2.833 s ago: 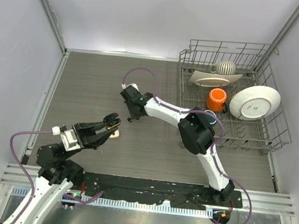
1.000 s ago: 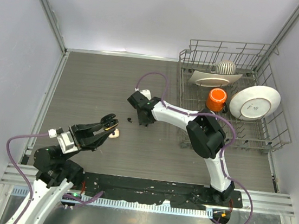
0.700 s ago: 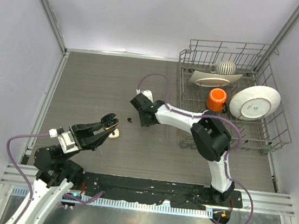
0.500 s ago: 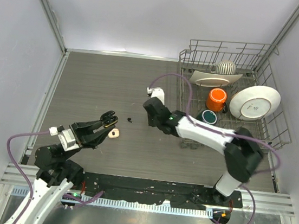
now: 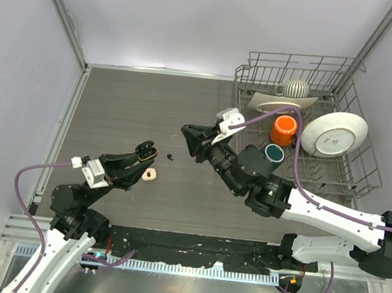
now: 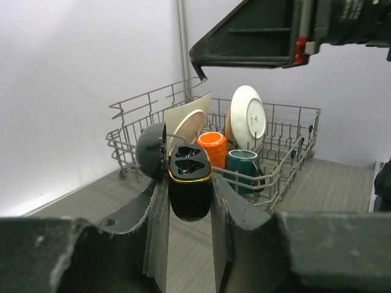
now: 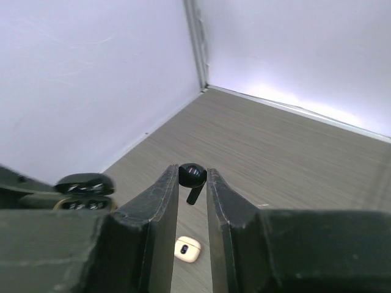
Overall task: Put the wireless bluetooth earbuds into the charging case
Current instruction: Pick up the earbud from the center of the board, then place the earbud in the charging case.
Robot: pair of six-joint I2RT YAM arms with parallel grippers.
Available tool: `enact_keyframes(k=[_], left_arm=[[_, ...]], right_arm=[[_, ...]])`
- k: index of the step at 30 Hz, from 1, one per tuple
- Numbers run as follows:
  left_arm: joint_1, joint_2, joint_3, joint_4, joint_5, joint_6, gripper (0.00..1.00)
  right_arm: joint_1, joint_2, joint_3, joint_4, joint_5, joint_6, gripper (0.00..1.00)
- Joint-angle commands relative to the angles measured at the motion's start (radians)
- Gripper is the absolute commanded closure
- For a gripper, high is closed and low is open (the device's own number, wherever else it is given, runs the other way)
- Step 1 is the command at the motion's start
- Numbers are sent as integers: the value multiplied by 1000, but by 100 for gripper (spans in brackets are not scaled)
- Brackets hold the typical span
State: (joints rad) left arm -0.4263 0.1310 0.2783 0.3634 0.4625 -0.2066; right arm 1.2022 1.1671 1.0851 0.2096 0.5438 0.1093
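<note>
Black earbud (image 7: 193, 177), pinched in right gripper (image 7: 191, 173), is indistinguishable from overhead.

Two cases: a black case (image 6: 189, 183), lid open, at the centre of the left wrist view, and a pale case (image 5: 150, 174) left of centre in the top view. One black earbud (image 7: 192, 177) at the centre of the right wrist view. One tiny black speck (image 5: 172, 158), up and right of the pale case, is too small to name. One rack (image 5: 303, 58) at upper right. Two plates: a cream plate (image 5: 282, 103) and a white plate (image 5: 333, 133). Three mugs: an orange mug (image 5: 284, 130), a teal mug (image 5: 274, 153) and a striped mug (image 5: 295, 88).
</note>
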Motion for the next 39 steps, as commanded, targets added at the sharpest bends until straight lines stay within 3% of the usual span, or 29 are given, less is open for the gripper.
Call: enact_keyframes(k=[1, 18, 39], left_arm=[[-3, 16, 6, 69, -7, -17, 100], [-2, 30, 6, 91, 15, -24, 100], [-2, 12, -4, 131, 48, -34, 100]], right_arm=[[56, 0, 47, 91, -70, -92, 99], [140, 105, 113, 111, -248, -97, 99], [142, 146, 102, 112, -163, -181, 99]])
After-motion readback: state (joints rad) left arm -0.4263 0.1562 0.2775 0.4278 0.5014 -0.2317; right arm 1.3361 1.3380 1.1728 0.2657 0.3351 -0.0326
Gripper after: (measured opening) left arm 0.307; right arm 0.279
